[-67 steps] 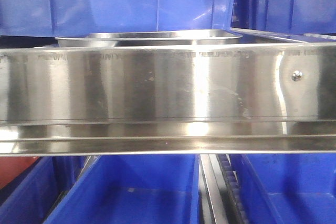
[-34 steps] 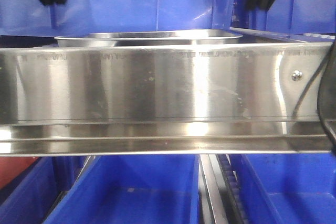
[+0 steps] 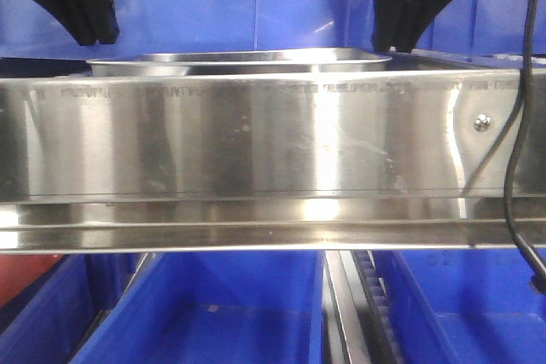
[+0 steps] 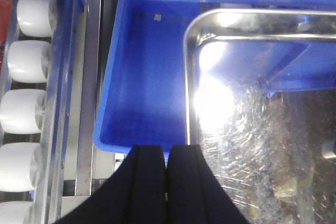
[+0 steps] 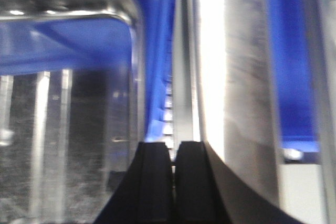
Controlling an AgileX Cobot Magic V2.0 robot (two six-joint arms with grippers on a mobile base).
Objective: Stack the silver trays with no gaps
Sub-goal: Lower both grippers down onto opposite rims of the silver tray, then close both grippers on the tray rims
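Pressed tight together with nothing between them: the two black fingers of the left gripper (image 4: 166,153), hanging over the left rim of the silver tray (image 4: 187,77), with a blue bin (image 4: 142,77) just beside and white rollers (image 4: 23,61) further left. Same for the right gripper (image 5: 172,150), squeezed closed and empty, near the tray's right rim, beside a shiny steel strip (image 5: 231,77). From the front, both just above the tray's two ends, behind a long steel rail (image 3: 256,134) with one screw (image 3: 483,123), a black cable (image 3: 512,168) hanging at the right.
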